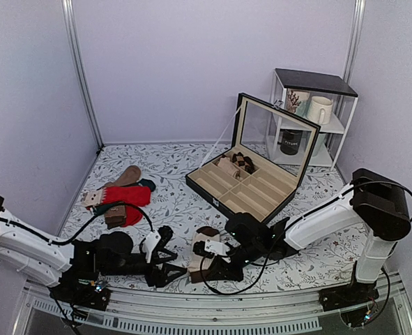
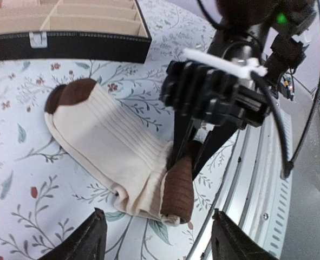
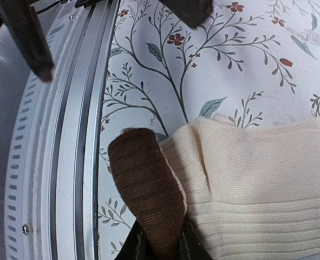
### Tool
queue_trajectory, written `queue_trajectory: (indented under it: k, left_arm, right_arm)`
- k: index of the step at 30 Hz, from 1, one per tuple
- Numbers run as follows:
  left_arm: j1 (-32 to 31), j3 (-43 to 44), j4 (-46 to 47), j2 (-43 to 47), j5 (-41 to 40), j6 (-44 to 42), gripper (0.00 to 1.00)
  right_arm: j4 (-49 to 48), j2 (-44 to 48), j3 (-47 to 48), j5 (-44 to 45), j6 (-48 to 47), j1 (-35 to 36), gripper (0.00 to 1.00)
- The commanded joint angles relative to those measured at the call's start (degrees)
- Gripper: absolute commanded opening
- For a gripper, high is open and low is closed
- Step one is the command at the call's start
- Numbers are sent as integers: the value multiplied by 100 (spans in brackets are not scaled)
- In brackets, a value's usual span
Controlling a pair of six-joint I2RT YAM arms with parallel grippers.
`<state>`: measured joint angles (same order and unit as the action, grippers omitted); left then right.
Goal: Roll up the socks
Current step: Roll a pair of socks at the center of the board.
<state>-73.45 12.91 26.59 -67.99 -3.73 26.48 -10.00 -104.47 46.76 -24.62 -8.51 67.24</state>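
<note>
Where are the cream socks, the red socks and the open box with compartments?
cream socks [image 2: 111, 146]: left wrist view, on the ribbed cream middle.
red socks [image 1: 129, 195]: top view, on the red fabric's middle.
open box [image 1: 253, 199]: top view, on a bare tan compartment near its front.

On the flower-printed bench [image 1: 178, 209], the cream socks [image 1: 203, 246] lay near the front edge, their dark brown end toward the back. The right pincer [image 1: 206, 271] sat low against their near end, its jaws too dark to make out. The left pincer [image 1: 169, 255] lay just beside them on the left. Farther back on the left lay red socks [image 1: 129, 197], and an open black case [image 1: 219, 201] stood behind.
</note>
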Motion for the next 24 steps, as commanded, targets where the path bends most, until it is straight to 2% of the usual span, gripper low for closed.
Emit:
queue_trajectory:
  k: [1, 8, 17, 24]
  left_arm:
    - [-95, -352, 196, 515, -458, -716, 64]
    - [-467, -334, 983, -177, -494, -1512, 56]
    - [-583, 113, 1401, -1026, -916, -2263, 64]
    - [-581, 249, 1679, -1565, -533, -2431, 62]
  right_arm:
    - [1121, -595, 69, -679, 856, -190, 15]
    - [1596, -1061, 505, -1288, 1598, -546, 16]
    - [1928, -1337, 683, -1483, 1721, -616, 16]
    - [1927, -1340, 661, -1458, 1688, -616, 16]
